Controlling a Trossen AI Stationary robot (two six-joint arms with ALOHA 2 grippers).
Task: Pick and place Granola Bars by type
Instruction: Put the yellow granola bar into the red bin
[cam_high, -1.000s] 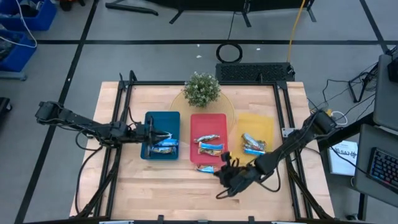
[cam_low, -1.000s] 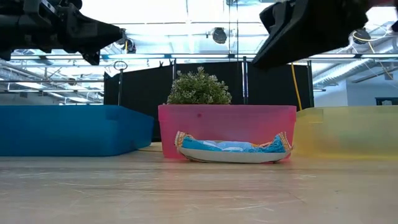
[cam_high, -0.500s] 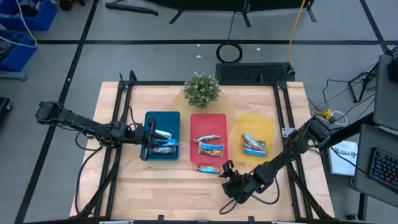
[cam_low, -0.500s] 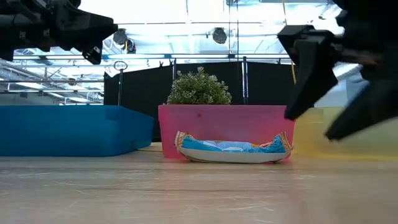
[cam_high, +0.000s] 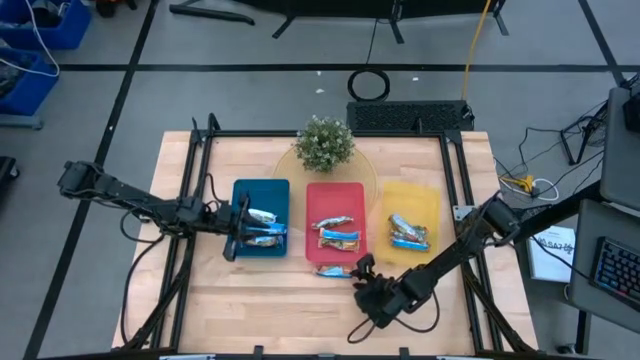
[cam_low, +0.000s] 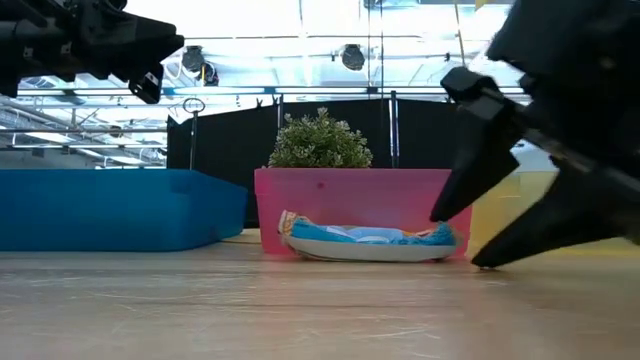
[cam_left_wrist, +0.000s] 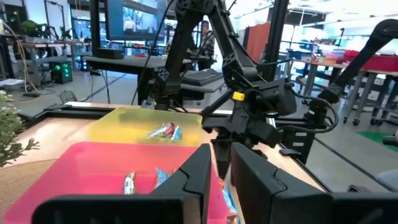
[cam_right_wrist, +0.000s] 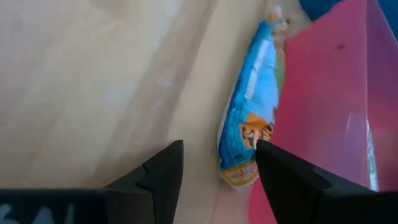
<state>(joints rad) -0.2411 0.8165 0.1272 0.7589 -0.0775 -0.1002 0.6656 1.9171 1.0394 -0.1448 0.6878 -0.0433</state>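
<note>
Right gripper has dropped low, jaws now spread, lining up on the stray bar lying on the bench against the red tray; pickup is next. Left gripper stays over the blue tray, jaws nearly together, empty as far as we see.

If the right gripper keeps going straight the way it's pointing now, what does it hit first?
Most likely the loose granola bar on the table beside the red tray. It lies just ahead of the open right gripper, roughly in line with the gap between the fingers, though depth is unclear.

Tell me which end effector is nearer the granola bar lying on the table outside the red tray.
Right. The right end effector sits just beside the granola bar, open; the left end effector is over the blue tray.
</note>
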